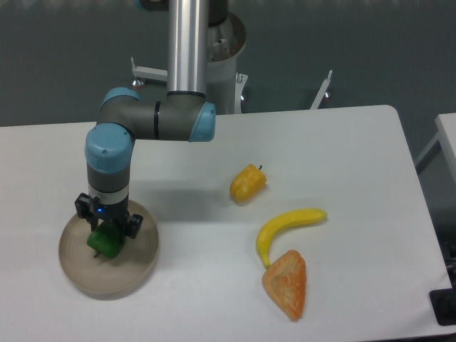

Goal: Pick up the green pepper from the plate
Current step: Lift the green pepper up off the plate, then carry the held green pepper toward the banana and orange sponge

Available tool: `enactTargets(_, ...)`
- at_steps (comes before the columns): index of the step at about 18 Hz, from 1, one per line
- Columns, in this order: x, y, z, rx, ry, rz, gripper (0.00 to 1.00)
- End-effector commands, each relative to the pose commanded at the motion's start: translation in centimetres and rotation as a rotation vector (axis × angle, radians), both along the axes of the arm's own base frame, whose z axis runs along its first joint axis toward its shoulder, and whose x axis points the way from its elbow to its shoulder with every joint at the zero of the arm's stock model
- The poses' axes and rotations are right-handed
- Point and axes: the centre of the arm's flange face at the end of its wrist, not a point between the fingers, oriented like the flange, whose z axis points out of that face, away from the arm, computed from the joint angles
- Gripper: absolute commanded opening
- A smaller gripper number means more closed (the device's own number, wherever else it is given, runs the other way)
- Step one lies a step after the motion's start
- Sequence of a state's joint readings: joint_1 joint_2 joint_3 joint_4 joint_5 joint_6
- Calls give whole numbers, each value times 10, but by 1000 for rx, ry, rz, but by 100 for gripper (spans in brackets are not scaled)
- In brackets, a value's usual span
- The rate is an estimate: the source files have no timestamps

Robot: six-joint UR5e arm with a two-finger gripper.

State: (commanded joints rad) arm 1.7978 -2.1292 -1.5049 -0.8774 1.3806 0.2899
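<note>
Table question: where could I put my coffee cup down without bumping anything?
Bare stretches: between the plate and the yellow pepper, and the back right corner. Crowded: around the banana and orange wedge, and at the plate, where the gripper meets the green pepper.

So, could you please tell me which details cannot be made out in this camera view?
- End effector: its fingers are in view, but how firmly they hold the small glossy green pepper is unclear.
- Round beige-grey plate: the arm covers its far rim.
- Whether the pepper is lifted off the plate: cannot tell.
</note>
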Motion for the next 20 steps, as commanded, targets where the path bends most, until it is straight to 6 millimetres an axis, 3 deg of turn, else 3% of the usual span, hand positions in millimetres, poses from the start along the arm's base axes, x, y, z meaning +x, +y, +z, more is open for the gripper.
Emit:
enactTargets(3,-1,-1,4,5,3,-1,32)
enactTargets(7,-12,0,34,54,24,-15,32)
enactTargets(11,-89,-6,80,133,86,-23,32)
enactTargets(14,-161,-16,107,177,147,-29,33)
enactTargets(17,-217,-29,121,202,216,-91,33)
enactTargets(20,-262,-41,125,205,267,-145,33)
